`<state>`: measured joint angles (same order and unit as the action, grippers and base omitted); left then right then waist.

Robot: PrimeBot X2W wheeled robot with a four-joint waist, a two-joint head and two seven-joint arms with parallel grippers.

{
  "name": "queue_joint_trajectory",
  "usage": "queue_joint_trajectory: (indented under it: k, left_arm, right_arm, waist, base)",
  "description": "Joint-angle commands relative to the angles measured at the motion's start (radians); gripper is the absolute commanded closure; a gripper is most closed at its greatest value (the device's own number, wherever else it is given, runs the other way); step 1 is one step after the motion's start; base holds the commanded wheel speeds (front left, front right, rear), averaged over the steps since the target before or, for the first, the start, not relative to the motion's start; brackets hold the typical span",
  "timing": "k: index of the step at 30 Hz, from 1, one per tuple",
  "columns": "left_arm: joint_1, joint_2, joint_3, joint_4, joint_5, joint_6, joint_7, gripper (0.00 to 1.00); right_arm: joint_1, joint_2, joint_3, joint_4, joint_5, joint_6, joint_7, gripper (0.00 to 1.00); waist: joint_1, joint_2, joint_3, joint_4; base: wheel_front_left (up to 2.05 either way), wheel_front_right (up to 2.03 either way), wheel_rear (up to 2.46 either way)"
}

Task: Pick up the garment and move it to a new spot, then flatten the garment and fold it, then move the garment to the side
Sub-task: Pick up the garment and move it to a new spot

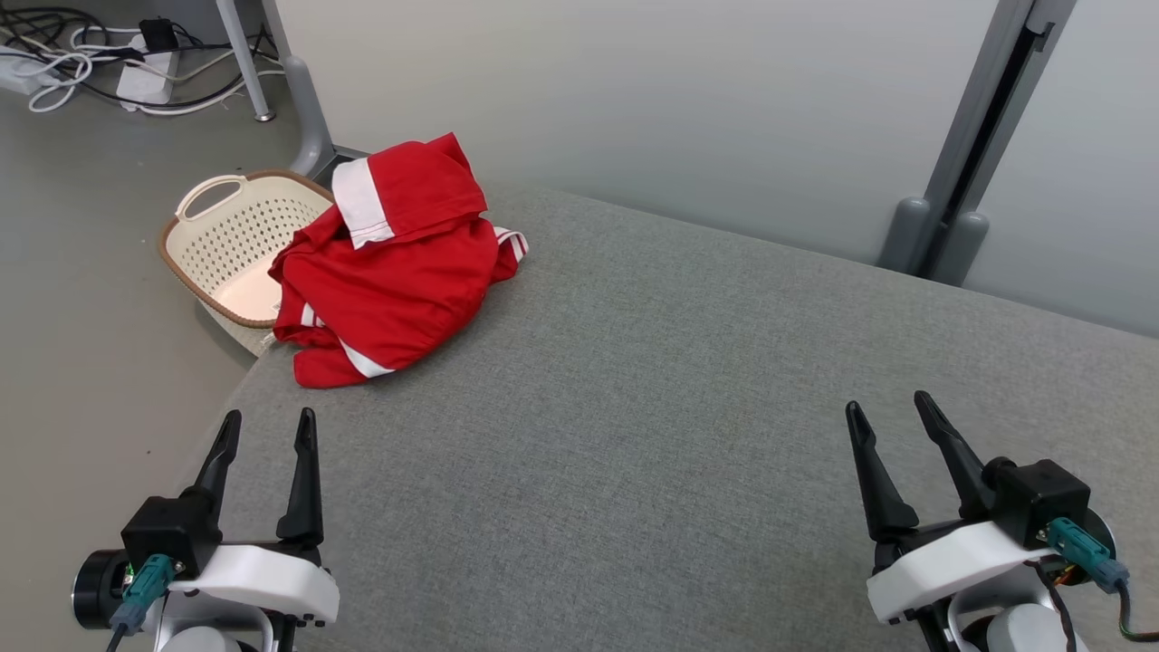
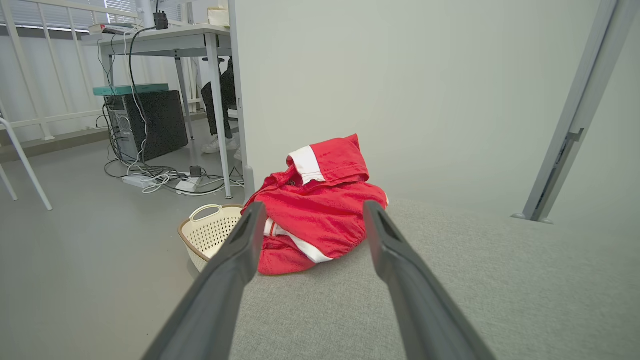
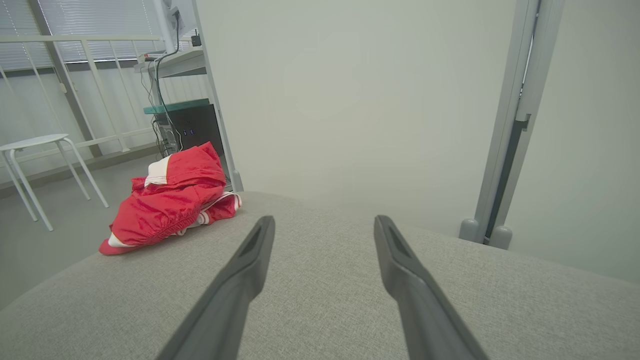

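A crumpled red garment [image 1: 389,272] with white stripes and a white cuff lies in a heap at the far left corner of the grey fabric surface [image 1: 679,407]. It also appears ahead in the left wrist view, garment [image 2: 315,210], and far to the left in the right wrist view, garment [image 3: 170,205]. My left gripper [image 1: 267,426] hovers open at the near left, a short way in front of the heap, touching nothing. At the near right, my right gripper [image 1: 887,407] is open too, far from the garment. In both wrist views the fingers [image 2: 240,250] [image 3: 250,250] hold nothing.
A cream perforated laundry basket [image 1: 231,244] stands on the floor just beyond the surface's left corner, partly under the garment. Cables and a power strip [image 1: 145,77] lie on the floor behind. A pale wall and a grey post [image 1: 978,136] close off the back.
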<state>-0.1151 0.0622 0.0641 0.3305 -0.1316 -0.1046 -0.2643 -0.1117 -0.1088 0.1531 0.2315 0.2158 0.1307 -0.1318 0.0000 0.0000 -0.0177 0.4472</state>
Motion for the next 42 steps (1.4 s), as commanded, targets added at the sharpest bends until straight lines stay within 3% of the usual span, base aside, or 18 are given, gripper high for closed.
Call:
queue_joint_trajectory:
  k: [1, 13, 22, 30, 42]
  left_arm:
    - [0.0, 0.005, 0.005, -0.006, 0.005, -0.002, 0.0, 0.0]
    - [-0.032, 0.0, 0.01, -0.006, 0.002, -0.005, 0.0, 0.0]
    - [-0.196, -0.007, 0.021, 0.053, -0.037, 0.0, 0.0, 0.0]
    - [-0.446, 0.017, 0.091, 0.264, -0.095, -0.008, 0.0, 0.0]
    - [-0.787, 0.153, 0.155, 0.685, -0.177, -0.024, 0.0, 0.0]
  right_arm:
    - [-0.002, -0.003, 0.002, -0.005, -0.009, 0.0, 0.004, 0.0]
    - [-0.018, -0.011, 0.001, -0.024, -0.011, 0.0, 0.018, 0.0]
    - [-0.096, -0.047, 0.001, -0.106, -0.035, 0.0, 0.072, 0.0]
    - [-0.186, -0.101, 0.003, -0.206, -0.059, 0.0, 0.131, 0.0]
    - [-0.261, -0.136, 0.009, -0.265, -0.069, 0.0, 0.161, 0.0]
  waist:
    - [0.0, 0.0, 0.003, 0.009]
    - [0.0, 0.0, 0.037, 0.013]
    - [0.0, 0.0, 0.215, -0.036]
    - [0.0, 0.0, 0.413, -0.102]
    - [0.0, 0.0, 0.571, -0.159]
  base:
    - [0.0, 0.0, 0.0]
    - [0.0, 0.0, 0.0]
    - [0.0, 0.0, 0.0]
    - [0.0, 0.0, 0.0]
    - [0.0, 0.0, 0.0]
